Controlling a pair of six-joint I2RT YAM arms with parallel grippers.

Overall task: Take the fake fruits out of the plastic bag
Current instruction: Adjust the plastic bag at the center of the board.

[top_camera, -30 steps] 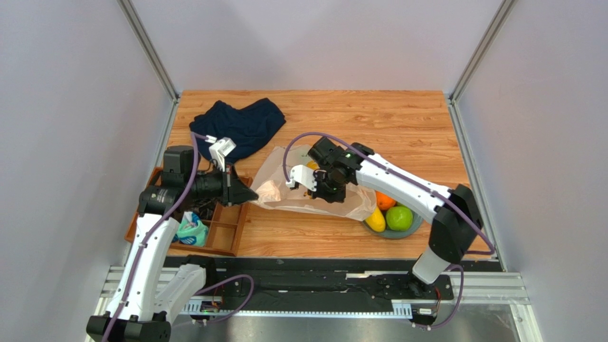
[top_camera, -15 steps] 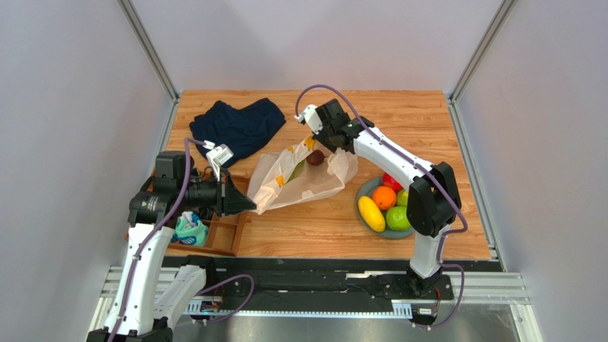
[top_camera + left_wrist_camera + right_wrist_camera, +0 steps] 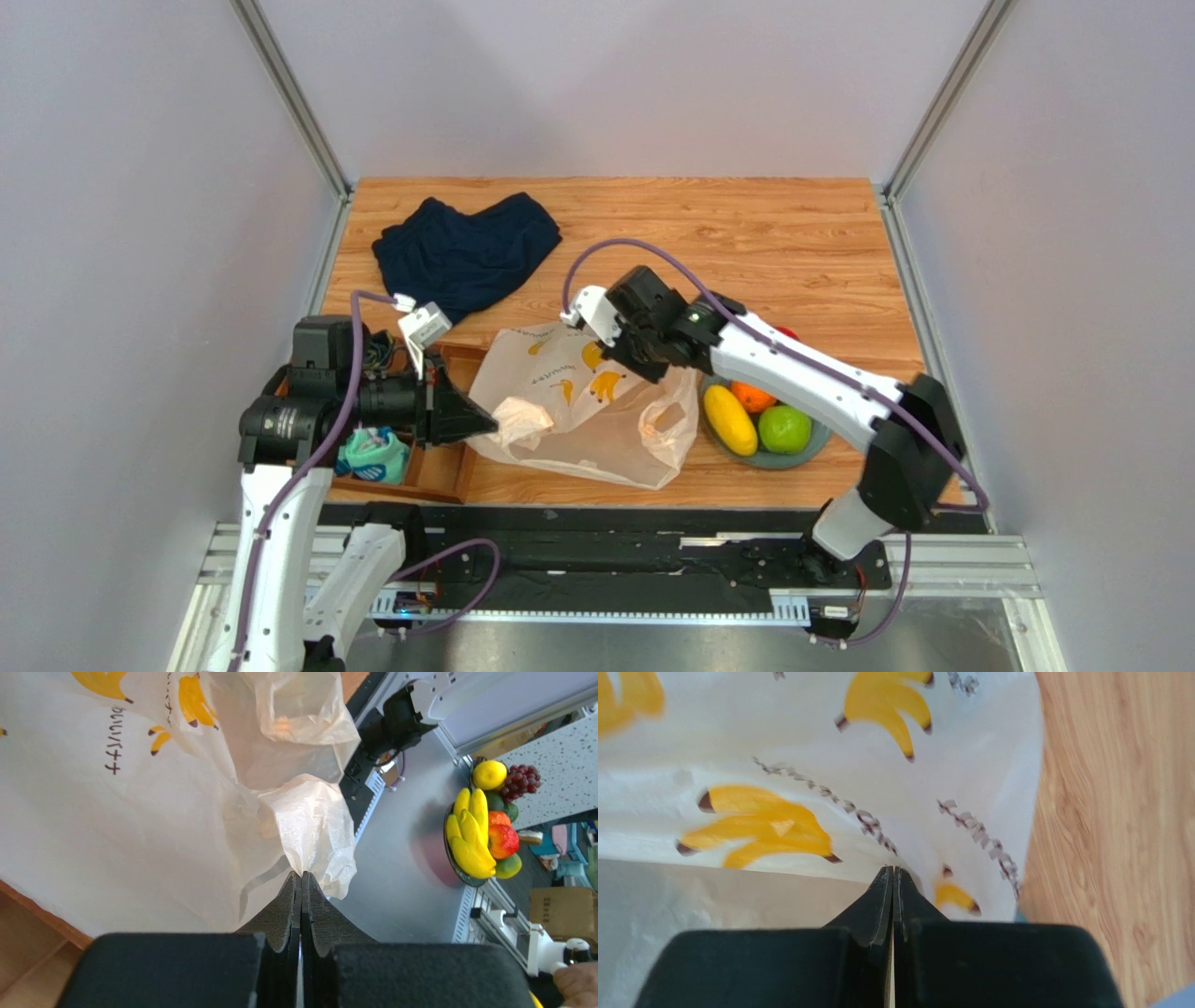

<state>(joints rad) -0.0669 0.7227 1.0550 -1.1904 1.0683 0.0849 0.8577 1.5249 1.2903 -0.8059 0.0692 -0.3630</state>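
Plastic bag (image 3: pixel 575 420) sits between tray (image 3: pixel 446 473) (socks (image 3: pixel 372 452) inside) and bowl (image 3: pixel 765 461).

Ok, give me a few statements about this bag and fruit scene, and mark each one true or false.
1. The left gripper and the right gripper are both shut on the plastic bag. True.
2. The bowl is empty. False: it holds a yellow fruit, an orange and a green fruit.
3. The navy cloth lies on top of the bag. False: it lies apart from the bag, on the far side of it.
4. The bag is printed with yellow bananas. True.
5. The teal socks sit in the wooden tray. True.
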